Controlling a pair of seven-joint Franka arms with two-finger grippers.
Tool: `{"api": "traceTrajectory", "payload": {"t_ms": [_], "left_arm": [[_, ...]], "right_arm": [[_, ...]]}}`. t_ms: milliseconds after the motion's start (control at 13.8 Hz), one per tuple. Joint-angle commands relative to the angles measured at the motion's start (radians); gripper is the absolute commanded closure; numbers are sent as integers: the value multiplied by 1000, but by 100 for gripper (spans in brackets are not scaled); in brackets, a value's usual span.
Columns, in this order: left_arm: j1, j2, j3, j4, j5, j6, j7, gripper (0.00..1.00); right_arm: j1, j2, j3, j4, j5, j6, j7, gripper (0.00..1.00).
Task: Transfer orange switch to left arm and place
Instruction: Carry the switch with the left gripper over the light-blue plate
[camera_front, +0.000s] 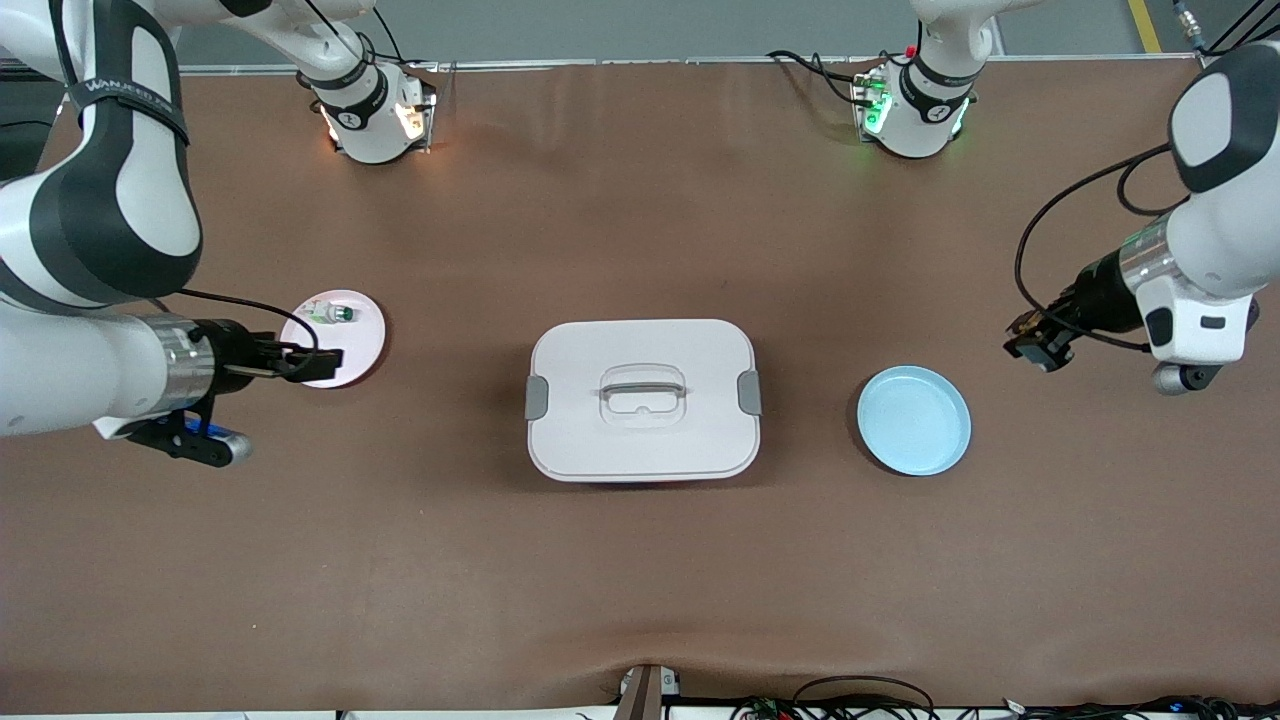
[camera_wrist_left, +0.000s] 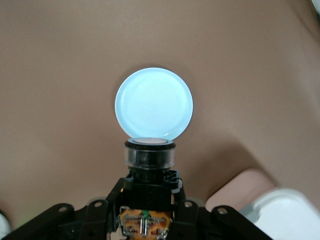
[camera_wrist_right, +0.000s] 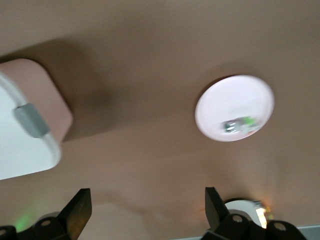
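My left gripper (camera_front: 1032, 342) hangs in the air past the blue plate (camera_front: 913, 420), toward the left arm's end of the table, shut on the orange switch (camera_front: 1022, 328). In the left wrist view the switch (camera_wrist_left: 149, 165) is a black body with orange marks held between the fingers of my left gripper (camera_wrist_left: 149, 189), with the blue plate (camera_wrist_left: 153, 102) past it. My right gripper (camera_front: 325, 360) is open and empty over the pink plate (camera_front: 350, 335); it also shows in the right wrist view (camera_wrist_right: 145, 205). The white box (camera_front: 580, 440) sits mid-table between the plates.
A small whitish switch with a green cap (camera_front: 333, 313) lies on the pink plate, and shows in the right wrist view (camera_wrist_right: 240, 124) on the plate (camera_wrist_right: 235, 97). A box corner shows in both wrist views (camera_wrist_left: 287, 215) (camera_wrist_right: 20, 145). Both arm bases stand along the table edge farthest from the front camera.
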Motion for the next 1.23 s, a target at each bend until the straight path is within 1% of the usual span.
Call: {"api": "traceTrajectory", "payload": {"t_ms": [0, 145, 217, 290, 434, 507, 724, 941, 1014, 1158], "left_arm": [[-1, -39, -11, -136, 20, 144, -184, 100], [-8, -43, -16, -209, 72, 229, -328, 100], [-14, -40, -23, -246, 106, 283, -438, 100], [-17, -34, -30, -281, 140, 342, -538, 100], [-25, -25, -30, -361, 197, 456, -666, 100], [-25, -11, -30, -380, 213, 475, -692, 100], [-27, 52, -30, -400, 224, 504, -740, 100], [-27, 82, -30, -467, 224, 617, -762, 100], [-27, 96, -30, -481, 224, 651, -768, 100], [-25, 136, -30, -496, 282, 688, -775, 100]], "right_arm": [[6, -34, 23, -6, -170, -16, -129, 0], [-5, -44, 14, -6, -203, -33, -195, 0], [-14, -51, 9, -8, -215, -50, -247, 0], [-37, -58, 4, -8, -232, -53, -301, 0], [-108, -70, 7, -10, -220, -49, -341, 0], [-132, -71, 10, -10, -221, -52, -337, 0], [-136, -74, 6, -8, -226, -47, -297, 0], [-139, -135, 4, -10, -226, -52, -291, 0], [-145, -141, 4, -8, -224, -52, -283, 0], [-163, -179, 6, -8, -212, -50, -246, 0]]}}
